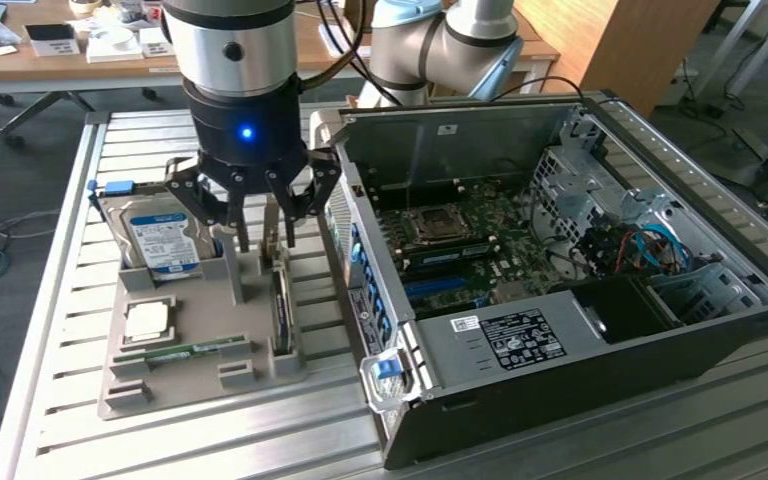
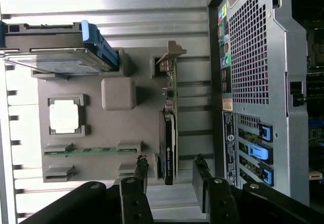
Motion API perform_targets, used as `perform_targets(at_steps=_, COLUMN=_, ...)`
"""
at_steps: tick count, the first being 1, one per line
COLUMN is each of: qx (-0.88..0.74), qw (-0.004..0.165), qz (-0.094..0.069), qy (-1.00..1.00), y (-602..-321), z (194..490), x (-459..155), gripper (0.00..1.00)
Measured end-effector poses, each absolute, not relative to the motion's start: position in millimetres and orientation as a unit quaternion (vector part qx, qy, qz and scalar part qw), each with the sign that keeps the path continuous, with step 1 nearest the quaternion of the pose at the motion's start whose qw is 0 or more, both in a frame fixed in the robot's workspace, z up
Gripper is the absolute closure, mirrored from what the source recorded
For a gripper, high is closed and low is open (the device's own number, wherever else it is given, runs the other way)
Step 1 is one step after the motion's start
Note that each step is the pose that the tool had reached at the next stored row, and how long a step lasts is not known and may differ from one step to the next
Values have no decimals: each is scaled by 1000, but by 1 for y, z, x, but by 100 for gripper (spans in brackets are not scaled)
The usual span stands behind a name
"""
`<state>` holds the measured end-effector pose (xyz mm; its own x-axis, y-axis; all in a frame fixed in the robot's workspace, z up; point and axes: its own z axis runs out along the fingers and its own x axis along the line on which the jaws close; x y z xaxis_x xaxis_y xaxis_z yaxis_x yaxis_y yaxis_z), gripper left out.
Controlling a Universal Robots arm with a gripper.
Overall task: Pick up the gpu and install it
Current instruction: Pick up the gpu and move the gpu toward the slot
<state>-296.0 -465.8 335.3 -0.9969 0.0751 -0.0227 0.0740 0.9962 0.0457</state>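
Now, pincer (image 1: 265,242): spread wide, we note;
gpu (image 2: 168,143): on edge, just beneath our pincer's gap, ungripped

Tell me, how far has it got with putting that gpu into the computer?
Done: nothing that shows. The gpu stands on edge in its slot in the gray tray, not yet lifted. In hand: the open tool hangs just over the card, a finger to either side, gripping nothing. Left: picking the gpu up and seating it in the open case.
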Motion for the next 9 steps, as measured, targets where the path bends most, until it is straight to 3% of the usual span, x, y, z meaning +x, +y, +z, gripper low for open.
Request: perform_targets(at_steps=9, qx=37, qw=12, qz=22, qy=999, y=-466, z=329, x=-296, gripper=51)
